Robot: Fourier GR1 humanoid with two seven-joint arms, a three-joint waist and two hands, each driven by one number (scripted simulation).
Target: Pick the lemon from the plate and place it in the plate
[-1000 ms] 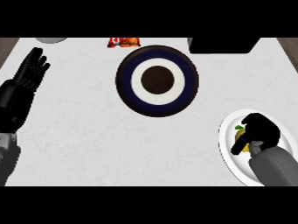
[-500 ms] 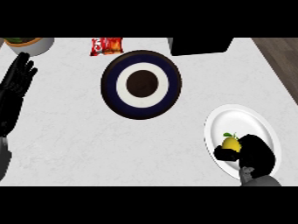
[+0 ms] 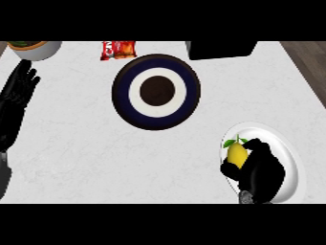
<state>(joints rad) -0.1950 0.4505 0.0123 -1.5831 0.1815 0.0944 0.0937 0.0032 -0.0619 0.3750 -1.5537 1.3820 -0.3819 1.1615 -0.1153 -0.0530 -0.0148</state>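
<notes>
Down at the lower right, the small yellow lemon (image 3: 236, 152) with its green leaves is held just above the round white plate (image 3: 282, 146), and the black right hand (image 3: 258, 170) is curled round the lemon's lower side, fingers and thumb closed on it from below. That white plate sits close to the right edge of the pale speckled surface (image 3: 73, 143), with brown floor showing beyond that edge. One more plate, the round dark blue plate with a white ring and dark centre (image 3: 156, 91), lies at the middle of the surface, well apart from the white one, so there are two plates in all and a single lemon. Between the two plates runs a bare strip of surface, and a wide bare stretch spreads left of the blue plate toward the black left hand (image 3: 14, 98), which rests at the left edge with its fingers straight and spread, pointing up. Along the far edge stand three things, one of each: a white pot with an orange-brown rim and a green plant in it at the left corner, a red snack packet (image 3: 118, 49) just above the blue plate, and a black box (image 3: 220, 49) to its right.
</notes>
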